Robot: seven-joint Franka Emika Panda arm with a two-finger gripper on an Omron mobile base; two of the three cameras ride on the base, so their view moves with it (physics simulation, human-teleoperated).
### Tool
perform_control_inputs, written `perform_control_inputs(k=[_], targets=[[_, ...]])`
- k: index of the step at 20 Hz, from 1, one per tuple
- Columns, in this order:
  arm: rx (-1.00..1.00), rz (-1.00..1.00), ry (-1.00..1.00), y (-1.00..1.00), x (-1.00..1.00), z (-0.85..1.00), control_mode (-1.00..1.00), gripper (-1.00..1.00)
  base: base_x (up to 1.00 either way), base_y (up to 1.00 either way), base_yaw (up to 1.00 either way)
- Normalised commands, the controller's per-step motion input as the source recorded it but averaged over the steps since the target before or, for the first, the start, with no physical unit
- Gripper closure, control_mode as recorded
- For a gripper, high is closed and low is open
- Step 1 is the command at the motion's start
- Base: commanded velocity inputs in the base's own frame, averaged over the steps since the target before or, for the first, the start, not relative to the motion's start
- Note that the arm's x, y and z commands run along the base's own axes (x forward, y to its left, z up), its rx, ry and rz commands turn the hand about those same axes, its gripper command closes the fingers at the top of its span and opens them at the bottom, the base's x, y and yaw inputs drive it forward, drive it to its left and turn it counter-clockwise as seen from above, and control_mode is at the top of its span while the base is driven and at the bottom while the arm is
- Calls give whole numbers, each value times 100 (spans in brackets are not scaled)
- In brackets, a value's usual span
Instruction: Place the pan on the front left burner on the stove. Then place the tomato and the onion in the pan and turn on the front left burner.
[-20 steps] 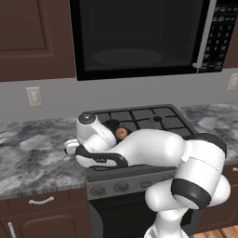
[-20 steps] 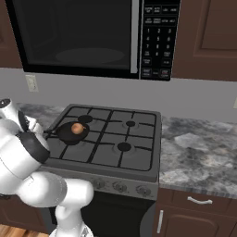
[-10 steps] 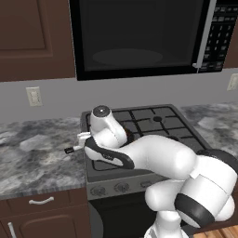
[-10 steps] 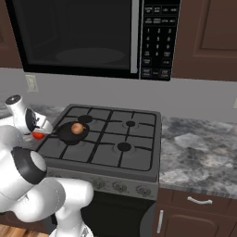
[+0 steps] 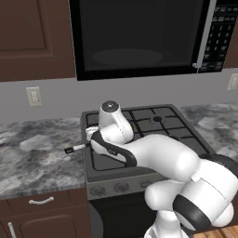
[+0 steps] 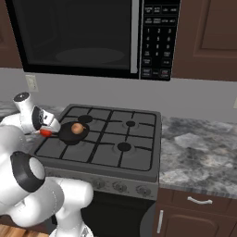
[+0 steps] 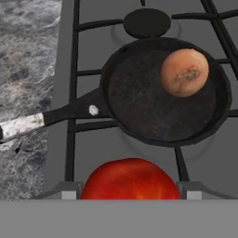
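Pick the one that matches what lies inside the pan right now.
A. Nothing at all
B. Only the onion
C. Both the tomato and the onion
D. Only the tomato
B. The hand view shows the onion resting alone inside the pan, while the tomato sits between the fingers of the claw, short of the pan's rim.

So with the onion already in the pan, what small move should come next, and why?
Probably carry the tomato forward over the pan before letting go. The claw holds it short of the pan's near rim, above bare stove, while the onion sits at the pan's far side, leaving free room beside it.
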Motion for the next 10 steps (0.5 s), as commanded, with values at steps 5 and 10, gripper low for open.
perform_control_inputs(k=[5,10], targets=[[0,-3,0,-23,36,0,-100,100,0,0,0],[0,-3,0,-9,40,0,-100,100,0,0,0]])
